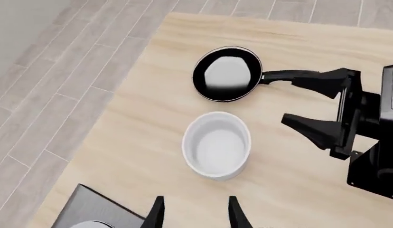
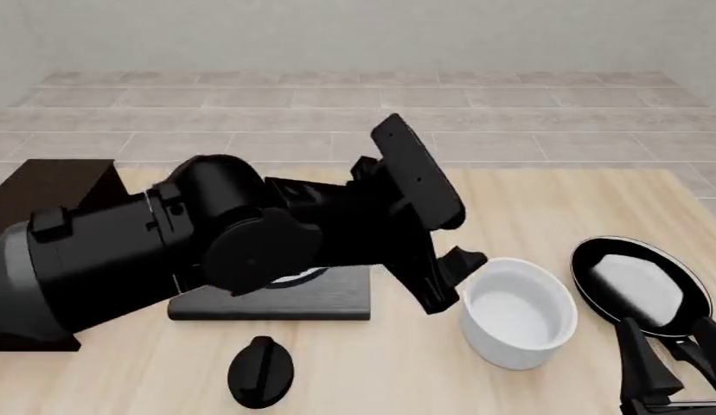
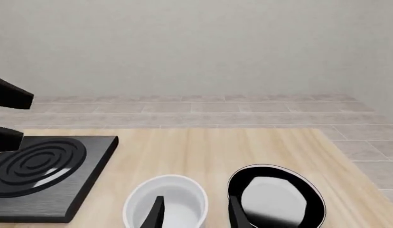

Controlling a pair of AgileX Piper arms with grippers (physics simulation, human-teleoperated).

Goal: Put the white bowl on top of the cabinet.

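Observation:
The white bowl (image 1: 217,145) (image 2: 520,311) (image 3: 164,202) stands upright on the wooden table, between the stove and the frying pan. My left gripper (image 1: 196,216) (image 2: 448,281) (image 3: 6,116) is open and hovers just to the left of the bowl, with nothing between its fingers. My right gripper (image 2: 672,356) (image 3: 196,213) (image 1: 298,99) is open too, low at the near right, close to the pan's handle. The cabinet (image 2: 47,186) is the dark box at the far left, mostly hidden behind my left arm.
A black frying pan (image 2: 641,285) (image 1: 227,73) (image 3: 276,199) lies right of the bowl. The flat black stove (image 2: 289,303) (image 3: 38,171) sits left of it, under my left arm. A black knob (image 2: 262,372) lies near the front edge.

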